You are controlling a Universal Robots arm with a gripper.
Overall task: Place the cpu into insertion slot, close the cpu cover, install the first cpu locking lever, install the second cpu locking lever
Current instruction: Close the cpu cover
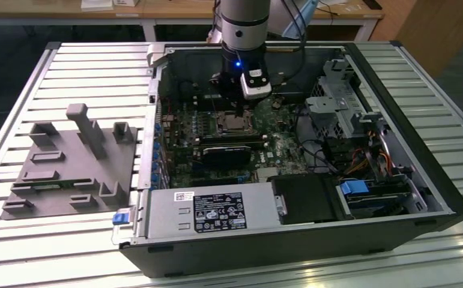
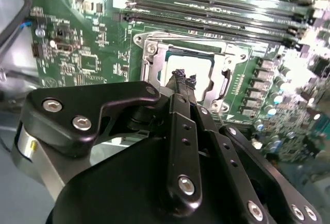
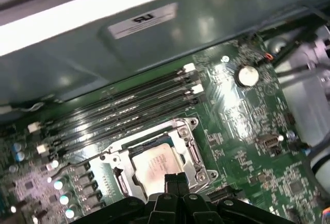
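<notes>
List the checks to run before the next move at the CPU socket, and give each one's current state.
1. cpu lying flat inside its frame: ok.
2. cpu cover down around the chip: looks ok.
3. Locking levers latched: cannot tell.
4. End effector above the chip: ok in both wrist views.
5. End effector empty, fingertips together: ok.
6. Memory slots clear of the end effector: ok.

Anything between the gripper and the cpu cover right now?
Nothing visible. In both wrist views the gripper, fingers together, sits right over one edge of the cpu cover, which frames the cpu. No cable or part crosses the gap; whether it touches can't be told.
</notes>
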